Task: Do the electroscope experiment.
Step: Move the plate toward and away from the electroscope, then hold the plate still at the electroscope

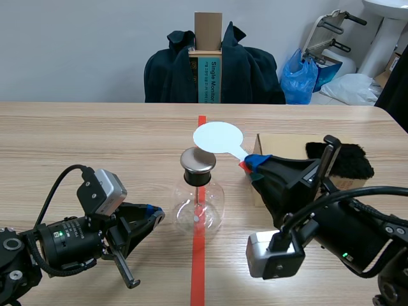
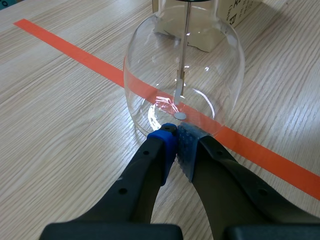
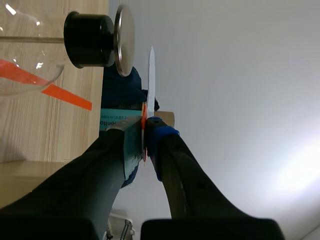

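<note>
Right gripper (image 3: 145,131) clamps white disc (image 1: 218,138) by handle, close to cap (image 1: 198,160) of flask (image 1: 199,207), likely to pass charge. Left gripper (image 2: 176,132) closed on nothing, tips just short of flask, not touching it.

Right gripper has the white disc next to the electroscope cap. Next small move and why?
Probably ease the white disc onto the metal cap. The right gripper is shut on its handle, and the right wrist view shows a narrow gap between disc and cap: no contact yet. The left gripper, shut, sits just short of the glass flask.
</note>
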`<state>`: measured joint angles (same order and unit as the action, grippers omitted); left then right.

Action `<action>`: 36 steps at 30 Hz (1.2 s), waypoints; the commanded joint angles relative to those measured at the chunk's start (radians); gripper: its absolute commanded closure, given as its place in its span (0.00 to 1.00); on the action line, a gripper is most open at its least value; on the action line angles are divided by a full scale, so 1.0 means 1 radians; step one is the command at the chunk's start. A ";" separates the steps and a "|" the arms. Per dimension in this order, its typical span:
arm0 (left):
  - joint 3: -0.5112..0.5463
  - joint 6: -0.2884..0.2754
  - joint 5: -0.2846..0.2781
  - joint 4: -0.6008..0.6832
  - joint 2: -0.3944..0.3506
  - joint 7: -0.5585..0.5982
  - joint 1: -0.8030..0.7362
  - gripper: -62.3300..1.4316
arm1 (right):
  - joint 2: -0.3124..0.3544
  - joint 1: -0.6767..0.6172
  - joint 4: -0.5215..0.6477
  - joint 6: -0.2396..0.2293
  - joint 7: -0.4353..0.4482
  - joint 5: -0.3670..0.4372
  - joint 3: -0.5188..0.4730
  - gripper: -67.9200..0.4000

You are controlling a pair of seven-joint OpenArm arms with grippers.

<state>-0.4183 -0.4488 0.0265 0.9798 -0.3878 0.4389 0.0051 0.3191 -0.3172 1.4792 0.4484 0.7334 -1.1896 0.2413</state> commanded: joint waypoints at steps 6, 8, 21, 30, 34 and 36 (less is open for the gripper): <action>0.002 -0.002 -0.006 0.026 0.005 0.014 -0.003 0.93 | 0.008 0.001 0.019 0.006 0.030 -0.011 -0.006 0.98; 0.002 -0.002 -0.006 0.026 0.005 0.014 -0.003 0.93 | 0.008 0.001 0.019 0.006 0.033 -0.011 -0.006 0.98; 0.002 -0.002 -0.006 0.026 0.005 0.014 -0.003 0.93 | 0.008 0.001 0.019 0.006 0.037 -0.012 -0.006 0.98; 0.002 -0.002 -0.006 0.026 0.005 0.014 -0.003 0.93 | 0.008 0.001 0.019 0.006 0.041 -0.012 -0.006 0.98; 0.002 -0.002 -0.006 0.026 0.005 0.014 -0.003 0.93 | 0.008 0.001 0.019 0.006 0.041 -0.012 -0.006 0.98; 0.002 -0.002 -0.006 0.026 0.005 0.014 -0.003 0.93 | 0.008 0.001 0.019 0.006 0.041 -0.012 -0.006 0.98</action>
<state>-0.4183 -0.4488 0.0265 0.9798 -0.3878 0.4389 0.0051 0.3191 -0.3172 1.4792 0.4480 0.7712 -1.2087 0.2413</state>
